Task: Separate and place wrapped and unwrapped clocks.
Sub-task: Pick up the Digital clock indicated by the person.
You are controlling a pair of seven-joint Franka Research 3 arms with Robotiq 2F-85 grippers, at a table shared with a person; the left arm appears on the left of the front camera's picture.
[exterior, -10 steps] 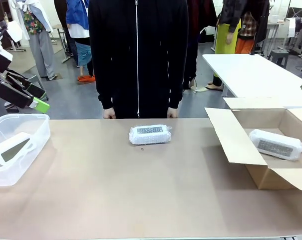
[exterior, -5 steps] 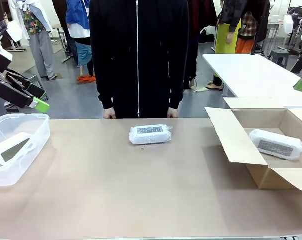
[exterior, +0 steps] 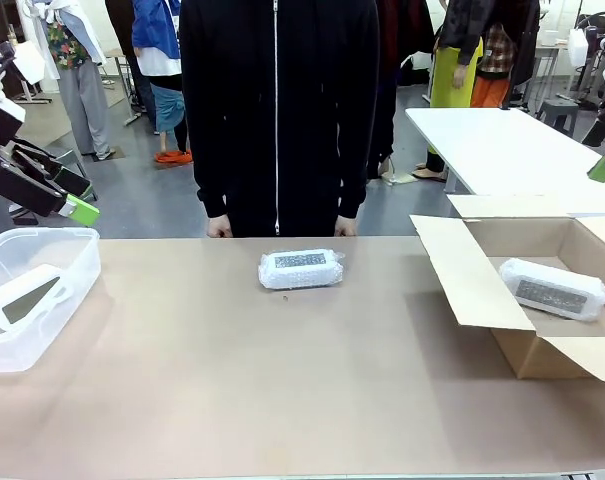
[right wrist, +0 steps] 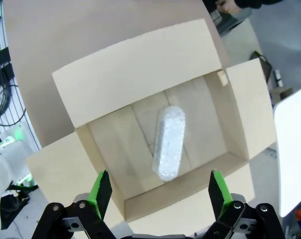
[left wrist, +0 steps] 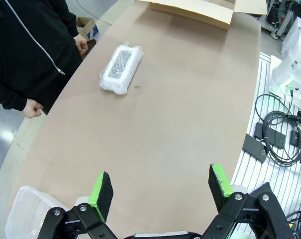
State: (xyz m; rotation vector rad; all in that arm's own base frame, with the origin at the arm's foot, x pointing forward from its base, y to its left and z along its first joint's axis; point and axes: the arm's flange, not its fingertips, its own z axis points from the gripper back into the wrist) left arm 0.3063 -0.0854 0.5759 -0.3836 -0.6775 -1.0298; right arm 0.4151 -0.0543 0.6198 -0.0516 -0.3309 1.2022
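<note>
Brown table (exterior: 282, 400) runs wide, with a person in a black zip jacket (exterior: 277, 100) standing at its far edge. On the robot's right sits an open cardboard box (exterior: 462, 270); the right wrist view looks straight down into it, where a wrapped clock (right wrist: 168, 142) lies on the floor. The front view adds a clear plastic tub (exterior: 67, 250) on the left holding the bare clock (exterior: 22, 297). A second bubble-wrapped clock (exterior: 300, 269) lies mid-table near the person. The left gripper (left wrist: 162, 186) hangs spread wide and empty; the right gripper (right wrist: 157, 186) is likewise released above the box
</note>
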